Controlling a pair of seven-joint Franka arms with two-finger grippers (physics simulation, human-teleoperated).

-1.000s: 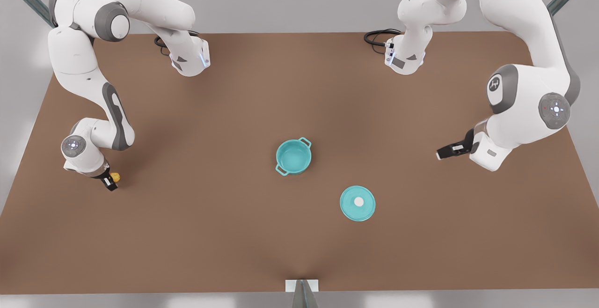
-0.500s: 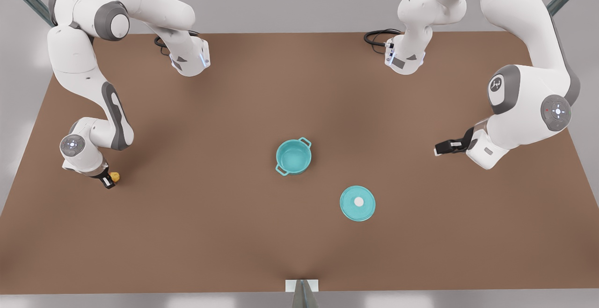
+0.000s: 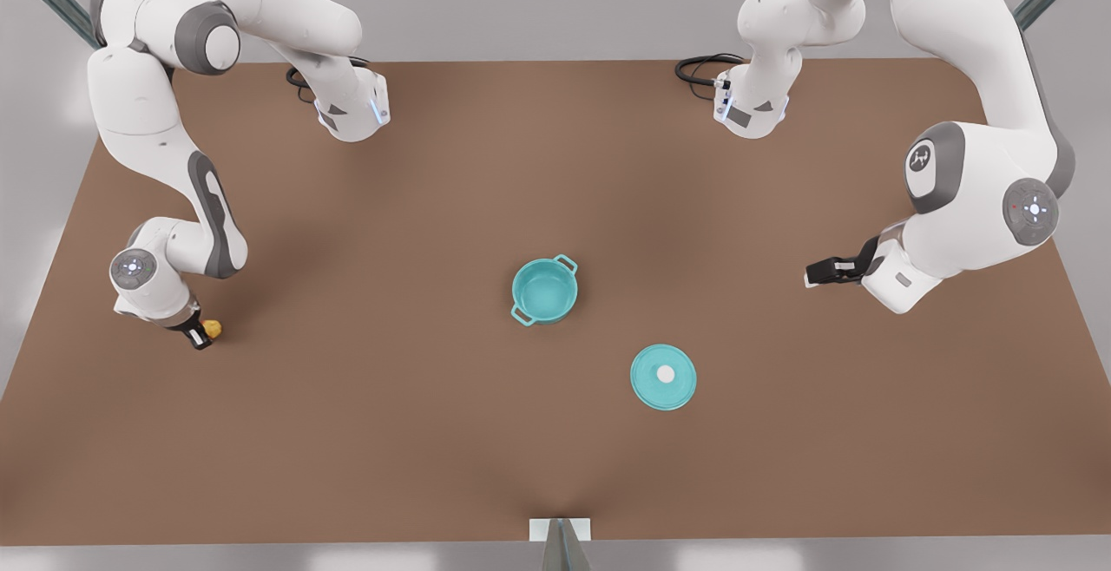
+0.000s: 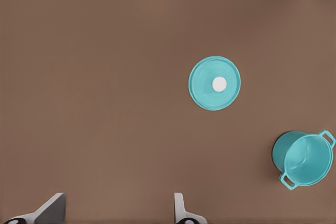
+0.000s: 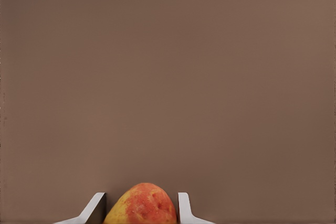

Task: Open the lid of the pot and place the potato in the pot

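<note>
- The pot [image 3: 544, 290] is seen standing upright and uncovered at the centre of the brown table [image 3: 417, 432].
- The pot lid [image 3: 663, 376] is laid flat on the table at about 4 o'clock from the pot, near it but not touching, its white knob facing up.
- The potato [image 3: 211, 327] is found far out at 9 o'clock from the pot, clasped between the fingers of the right gripper [image 3: 201, 334]; in the right wrist view it sits between the two fingertips [image 5: 185, 208].
- The left gripper [image 3: 816, 276] is held at 3 o'clock from the pot, well apart, its jaws spread wide and empty.
</note>
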